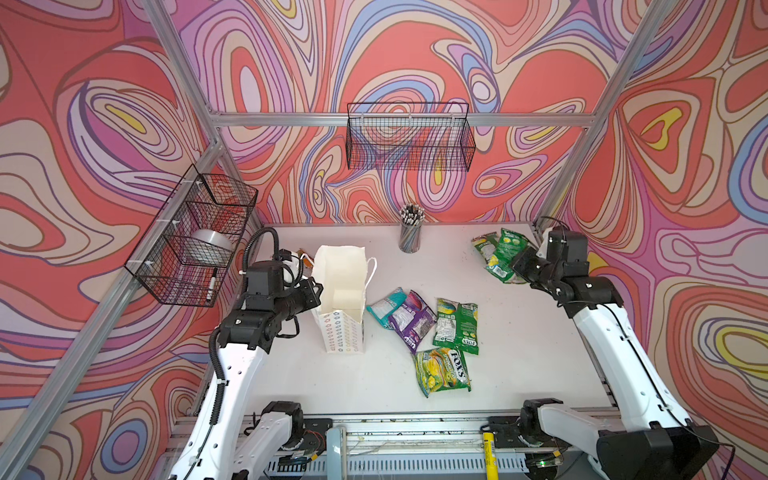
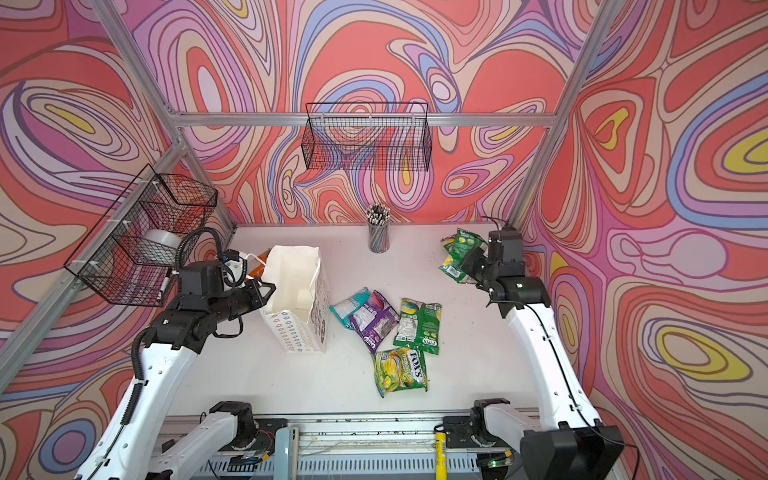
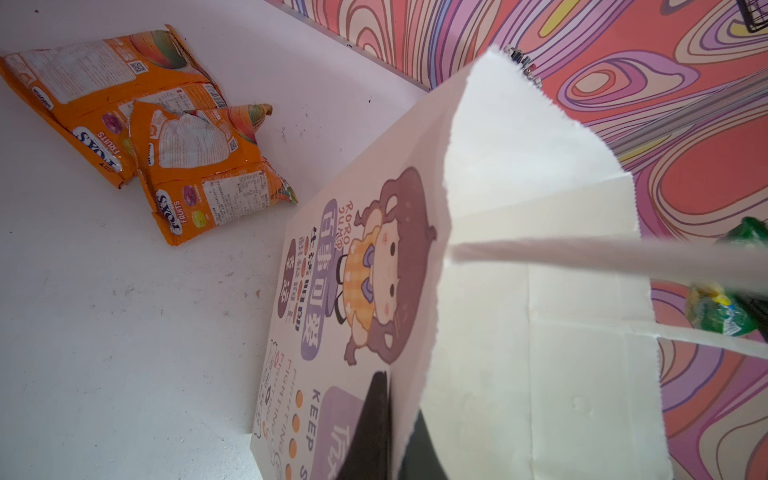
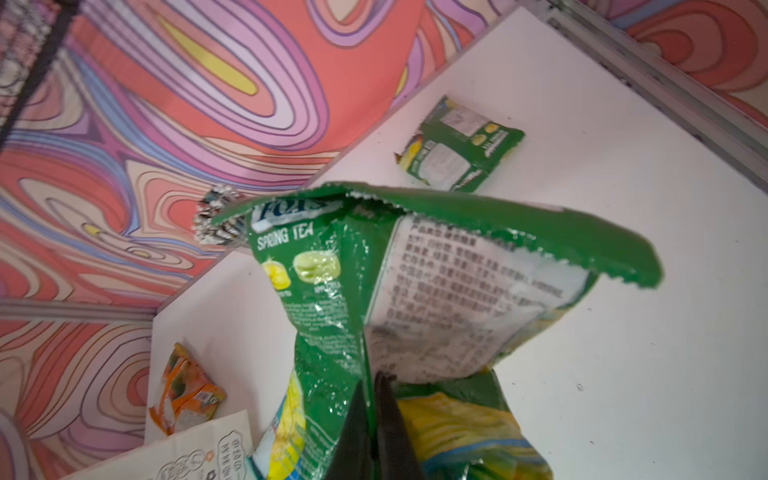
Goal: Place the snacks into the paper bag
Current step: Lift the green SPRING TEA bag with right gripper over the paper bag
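Left gripper (image 1: 316,291) is pinched on the left rim of the paper bag (image 1: 338,332), one finger inside and one outside in the left wrist view. The bag stands upright, mouth open, at 9 o'clock on the tabletop (image 1: 519,365). Right gripper (image 4: 374,399) is clamped on a green Spring Tea pouch (image 4: 332,291) and looks to hold it off the tabletop at 2 o'clock, well apart from the bag. The held pouch's yellow-green lower end hangs right under the pinch. Another green pouch (image 4: 457,145) lies flat beyond. Centre cluster is untouched: teal pouch (image 1: 384,307), purple pouch (image 1: 411,322), green-backed pouch (image 1: 457,326), and a FOX'S pouch (image 1: 442,372) at their 5 o'clock. Orange pouches (image 3: 199,178) lie at the bag's 11 o'clock. Pencil cup (image 1: 410,237) at 12 o'clock is not in play. Handling guess: pouches are light, glossy film, slippery and floppy, with loose sweets shifting inside; the held one fans out away from the pinch. Best hold is the crimped seal edge or a slack fold, not the bulging middle. Bag is thin paper and tips easily, so the rim pinch steadies it. Cord handle (image 3: 582,253) across the mouth could snag an incoming pouch.
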